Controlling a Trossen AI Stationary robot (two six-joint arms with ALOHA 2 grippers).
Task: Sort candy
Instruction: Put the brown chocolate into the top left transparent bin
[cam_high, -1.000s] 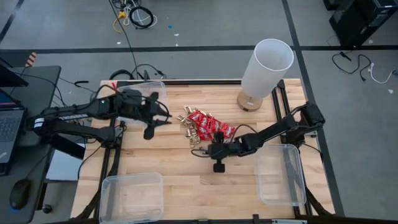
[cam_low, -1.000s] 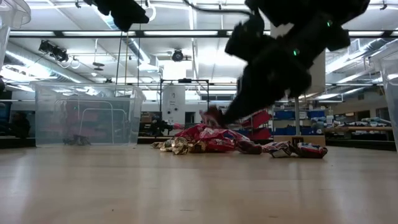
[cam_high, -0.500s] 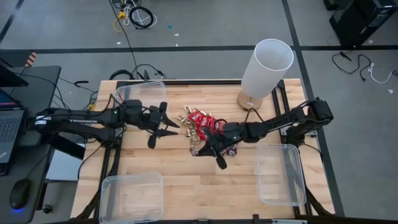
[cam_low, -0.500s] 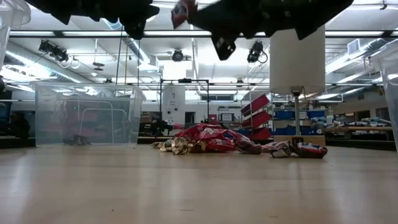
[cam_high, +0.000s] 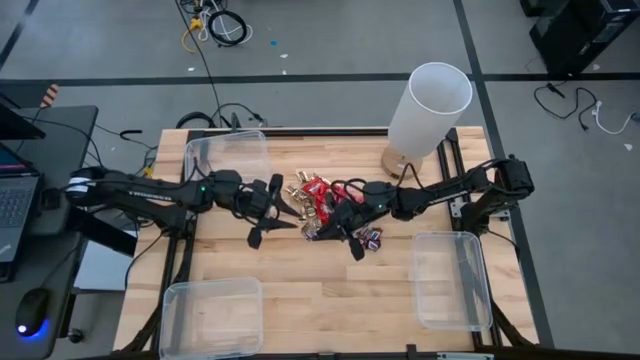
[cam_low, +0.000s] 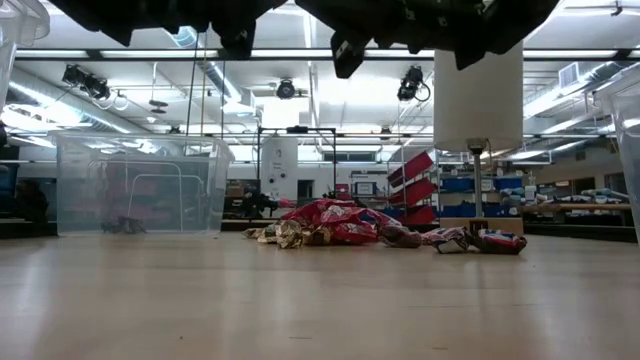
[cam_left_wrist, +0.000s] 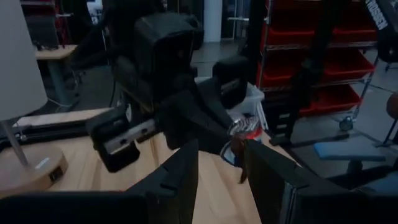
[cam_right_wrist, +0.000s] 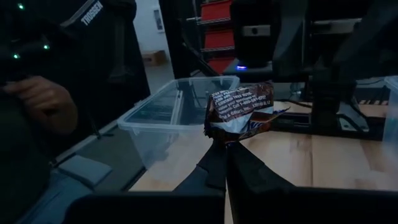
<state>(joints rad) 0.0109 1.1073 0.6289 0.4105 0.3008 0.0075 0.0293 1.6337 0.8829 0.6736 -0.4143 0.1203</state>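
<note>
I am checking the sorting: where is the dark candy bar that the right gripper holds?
The dark candy bar is pinched in the shut right gripper, above the candy pile at table centre, facing the open left gripper.

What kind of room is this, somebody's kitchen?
No, it looks like a lab or workshop: red storage shelving and ceiling strip lights behind a wooden table, with loose cables on the floor.

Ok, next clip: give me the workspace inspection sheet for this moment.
Surface: wooden table, bare around the pile.
Job's things: candy pile mid-table; three clear bins, the far-left one holding a few pieces.
Clutter: white lamp at the far edge.
Grippers: right tool shut on a dark mini bar, raised over the pile; left tool open, facing it, empty.
Cables: loose cables on the floor.
Surroundings: laptop on a side desk; red shelving behind.
</note>
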